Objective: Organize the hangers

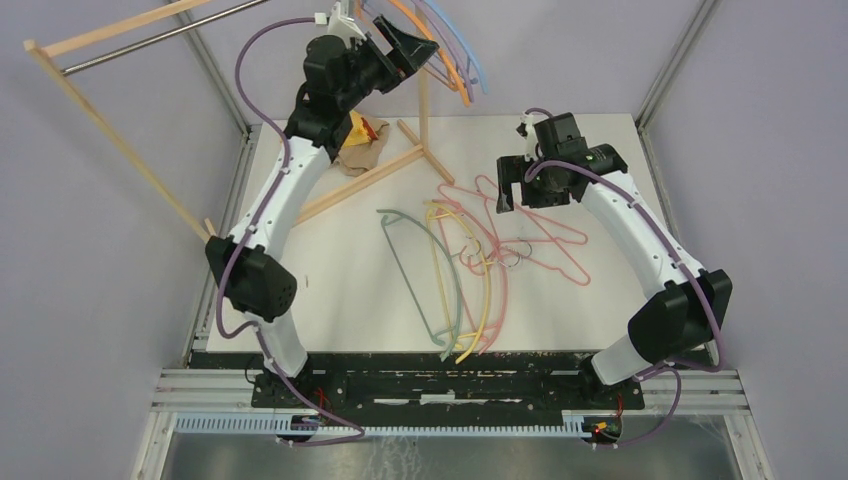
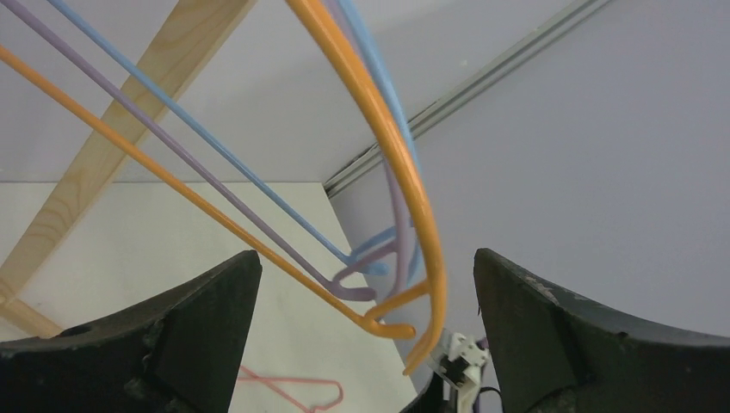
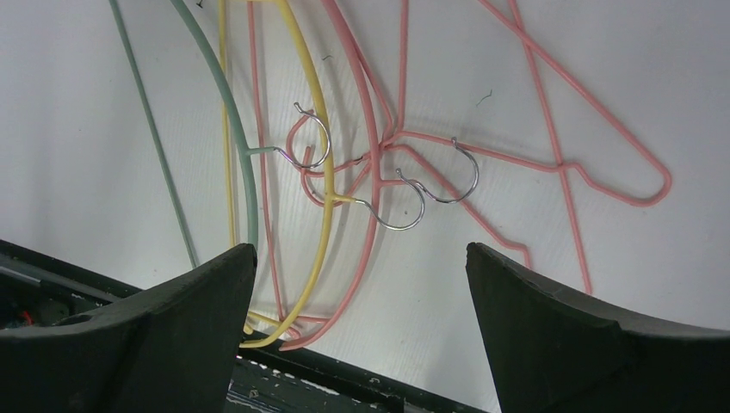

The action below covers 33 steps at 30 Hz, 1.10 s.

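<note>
Orange hanger (image 2: 433, 249) hangs between the wide-spread, empty fingers (image 2: 189, 335) of the left gripper (image 2: 366, 256), while pink hangers (image 3: 516, 159) lie under the right gripper (image 3: 357, 249), equally spread and empty.

Left pincer (image 2: 366, 256) framing view from below, black fingers (image 2: 172, 335) standing wide apart. Orange hanger (image 2: 405, 172), purple hanger (image 2: 172, 144) and blue hanger (image 2: 198, 126) hanging together just ahead. Wooden post (image 2: 73, 194) slanting at left. Pink hanger (image 2: 293, 387) lying on white worktop (image 2: 129, 249).

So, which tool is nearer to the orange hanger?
Left. The left tool is raised, right beside the orange hanger. The right tool is well apart from it, over the pink hangers on the table.
</note>
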### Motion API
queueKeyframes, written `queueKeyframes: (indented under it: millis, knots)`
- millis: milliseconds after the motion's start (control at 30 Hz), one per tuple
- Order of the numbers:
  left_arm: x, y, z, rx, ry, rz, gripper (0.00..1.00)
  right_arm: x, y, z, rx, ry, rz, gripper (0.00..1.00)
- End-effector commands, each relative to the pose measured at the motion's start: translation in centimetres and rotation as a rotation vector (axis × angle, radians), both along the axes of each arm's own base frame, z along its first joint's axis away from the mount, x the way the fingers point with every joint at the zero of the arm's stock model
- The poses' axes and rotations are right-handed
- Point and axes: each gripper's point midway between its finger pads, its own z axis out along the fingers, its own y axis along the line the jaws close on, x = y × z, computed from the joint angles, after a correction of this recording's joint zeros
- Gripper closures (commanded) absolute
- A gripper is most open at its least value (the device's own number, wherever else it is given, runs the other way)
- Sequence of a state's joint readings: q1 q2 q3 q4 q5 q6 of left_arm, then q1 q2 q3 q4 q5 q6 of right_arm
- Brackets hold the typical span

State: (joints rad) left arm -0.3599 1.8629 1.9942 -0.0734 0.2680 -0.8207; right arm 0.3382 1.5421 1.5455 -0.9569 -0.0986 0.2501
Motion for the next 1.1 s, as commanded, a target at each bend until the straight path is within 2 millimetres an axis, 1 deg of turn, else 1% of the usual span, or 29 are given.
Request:
queueKeyframes:
  millis: [0, 133, 200, 233, 300, 367, 433, 467, 500, 567, 667, 767, 867, 1033, 1067]
  knots:
    - [-5.2, 2.7, 6.7, 0.003, -0.172, -0.013, 0.01, -0.3, 1.1, -0.4, 0.060, 0.012, 0.027, 0.00]
    - [-7.6, 4.1, 6.9, -0.002, -0.185, -0.031, 0.01, -0.9, 1.9, -1.6, 0.083, 0.045, 0.057, 0.00]
    - [-8.9, 4.7, 6.4, 0.012, -0.178, -0.031, 0.01, -1.5, 3.0, -2.4, 0.091, 0.068, 0.090, 0.01]
    - [-9.4, 4.9, 5.5, 0.029, -0.159, -0.028, 0.01, -1.8, 3.7, -2.9, 0.097, 0.084, 0.112, 0.03]
    - [-10.2, 5.3, 3.3, 0.063, -0.120, -0.023, 0.01, -2.7, 5.6, -4.0, 0.101, 0.121, 0.168, 0.06]
    - [-10.9, 5.6, 0.1, 0.098, -0.060, -0.026, 0.01, -3.5, 7.7, -5.1, 0.112, 0.149, 0.223, 0.09]
    - [-11.5, 5.8, -4.0, 0.145, 0.016, -0.029, 0.01, -4.0, 9.7, -6.0, 0.136, 0.172, 0.267, 0.12]
    - [-11.9, 6.0, -6.9, 0.182, 0.067, -0.025, 0.02, -4.1, 10.6, -6.5, 0.154, 0.189, 0.281, 0.14]
    - [-12.4, 6.4, -8.9, 0.215, 0.100, -0.017, 0.03, -4.2, 11.4, -7.1, 0.176, 0.209, 0.291, 0.15]
    - [-13.4, 7.1, -12.6, 0.278, 0.159, 0.004, 0.04, -4.4, 12.7, -8.5, 0.205, 0.254, 0.306, 0.20]
    - [-15.1, 8.1, -16.8, 0.322, 0.230, 0.019, 0.04, -5.3, 13.5, -11.1, 0.202, 0.333, 0.325, 0.26]
    - [-16.5, 8.6, -19.4, 0.339, 0.282, 0.022, 0.05, -6.3, 14.1, -13.5, 0.201, 0.398, 0.334, 0.30]
    - [-17.7, 8.9, -21.4, 0.359, 0.329, 0.023, 0.06, -7.1, 14.3, -14.9, 0.195, 0.442, 0.340, 0.35]
    - [-19.1, 9.0, -23.4, 0.374, 0.374, 0.013, 0.07, -8.0, 14.4, -17.2, 0.171, 0.465, 0.343, 0.37]
    - [-19.3, 8.9, -23.7, 0.379, 0.382, 0.009, 0.07, -8.1, 14.4, -17.5, 0.172, 0.465, 0.342, 0.39]
